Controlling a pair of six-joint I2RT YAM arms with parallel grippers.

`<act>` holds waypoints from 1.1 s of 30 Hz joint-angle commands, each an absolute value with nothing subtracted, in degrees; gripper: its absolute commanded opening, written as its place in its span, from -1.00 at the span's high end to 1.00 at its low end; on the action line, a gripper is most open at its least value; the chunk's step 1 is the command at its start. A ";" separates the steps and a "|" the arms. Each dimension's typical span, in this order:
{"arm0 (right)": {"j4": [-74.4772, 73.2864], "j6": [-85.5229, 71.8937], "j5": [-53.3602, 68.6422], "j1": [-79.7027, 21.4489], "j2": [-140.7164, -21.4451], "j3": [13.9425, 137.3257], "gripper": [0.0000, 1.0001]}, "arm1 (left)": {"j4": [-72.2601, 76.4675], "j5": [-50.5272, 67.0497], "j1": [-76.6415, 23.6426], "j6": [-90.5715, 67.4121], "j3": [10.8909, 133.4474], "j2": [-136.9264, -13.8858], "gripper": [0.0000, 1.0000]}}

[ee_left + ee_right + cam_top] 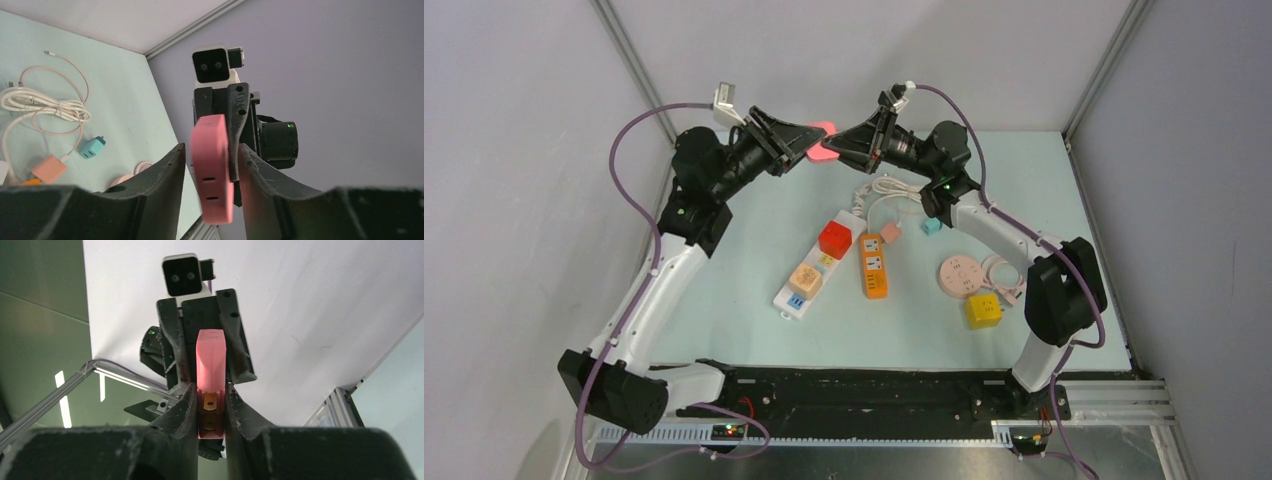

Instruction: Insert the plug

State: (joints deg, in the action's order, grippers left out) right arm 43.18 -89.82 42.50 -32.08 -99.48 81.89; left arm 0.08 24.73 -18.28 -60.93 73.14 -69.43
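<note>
Pale green table [904,335]; orange power strip [873,266] near its centre; white power strip [822,264] at its 9 o'clock; round pink socket [961,273] at 3; yellow cube [983,310] at 4; coiled white cable [886,186] at 12.

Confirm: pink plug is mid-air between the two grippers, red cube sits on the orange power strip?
Wrong strip. The top view shows the red cube on the white power strip, beside the orange power strip. The pink plug is mid-air between the left gripper and right gripper.

The pink plug [210,357] has its base hidden inside the right pincer [210,390]. In the left wrist view its near end blurs; the white cable [45,104] runs off at 9 o'clock.
</note>
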 commanded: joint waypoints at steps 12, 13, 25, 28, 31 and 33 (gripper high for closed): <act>33.87 -81.41 41.79 -32.54 -96.75 83.51 0.73 | 0.65 23.54 -19.12 -54.57 71.58 -67.46 0.99; 33.72 -81.22 41.69 -32.46 -96.50 83.33 0.50 | -0.45 22.91 -19.11 -53.96 71.70 -67.30 1.00; 34.24 -80.57 41.87 -25.29 -92.97 77.39 0.13 | -13.76 24.00 -16.95 -41.84 75.62 -66.87 1.00; 32.95 -79.02 42.55 -23.84 -92.24 76.39 0.15 | -15.35 24.43 -16.36 -40.72 75.53 -67.03 1.00; 24.47 -71.74 42.00 -22.81 -90.31 76.21 0.16 | -17.25 25.05 -16.27 -37.63 76.00 -67.99 1.00; 16.62 -65.03 40.31 -22.46 -88.59 76.28 0.16 | -19.46 23.28 -16.44 -34.72 75.97 -68.73 1.00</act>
State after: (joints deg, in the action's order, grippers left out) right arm 27.59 -76.84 41.74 -23.03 -94.08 76.05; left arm -16.27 23.20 -16.62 -41.32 73.28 -68.05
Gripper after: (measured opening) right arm 0.424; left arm 0.212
